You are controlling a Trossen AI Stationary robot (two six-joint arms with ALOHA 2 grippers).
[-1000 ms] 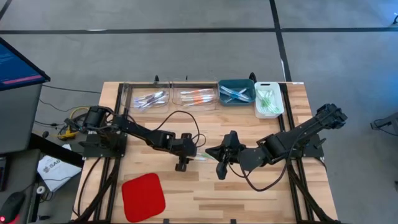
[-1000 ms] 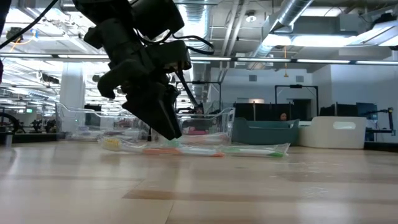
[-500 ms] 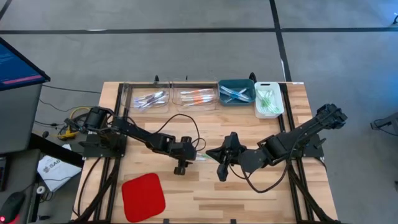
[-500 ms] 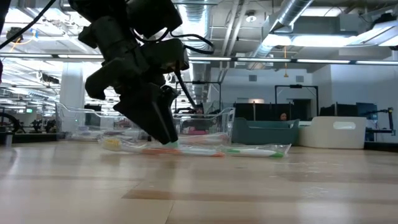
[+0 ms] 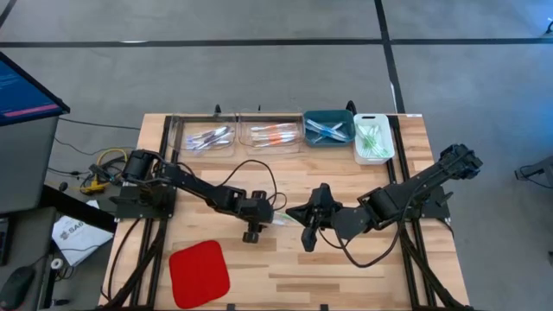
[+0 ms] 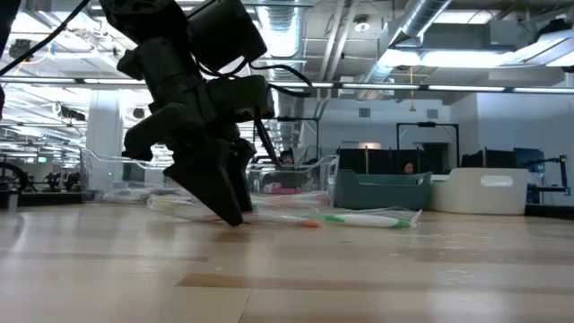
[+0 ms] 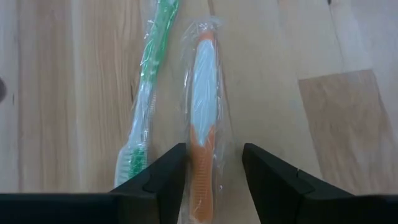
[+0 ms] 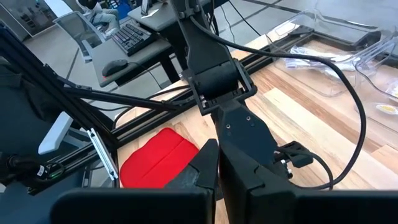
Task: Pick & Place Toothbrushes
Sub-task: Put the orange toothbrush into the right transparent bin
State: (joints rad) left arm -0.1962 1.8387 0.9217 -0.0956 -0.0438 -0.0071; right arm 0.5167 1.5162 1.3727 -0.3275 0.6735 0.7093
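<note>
- The left gripper [image 5: 251, 226] is down at the tabletop near the table's [image 5: 346, 268] middle. Its fingers [image 7: 165, 180] stand apart, one on each side of a wrapped orange toothbrush [image 7: 202, 118], and are not yet pressed on it.
- The orange toothbrush lies flat on the wood between those fingers, its length running straight ahead of the gripper. It has not been lifted.
- A green toothbrush [image 7: 148, 99] lies just beside the orange one, outside the fingers and roughly parallel to it, also flat on the table.
- In the low view both loose toothbrushes show on the tabletop just beyond the left gripper [image 6: 220, 193], the green one [image 6: 368, 218] lying farther out.
- The right gripper [image 5: 308, 231] hangs just across from the left gripper, near the table's middle, its fingers closed together with nothing between them. It appears to be waiting.
- Four bins stand in a row at the far edge, well ahead of both grippers: two clear bins [image 5: 200, 136], a teal bin [image 5: 328, 128] and a white bin [image 5: 373, 138]. Each already holds toothbrushes, seemingly sorted by colour.
- A red pad [image 5: 199, 273] lies on the near side of the left gripper and is bare.
- Judgement: the task looks nearly finished. Only the two toothbrushes at the left gripper remain loose on the table.
- Outstanding: closing on the orange toothbrush, carrying it to its bin, then the same for the green one.
</note>
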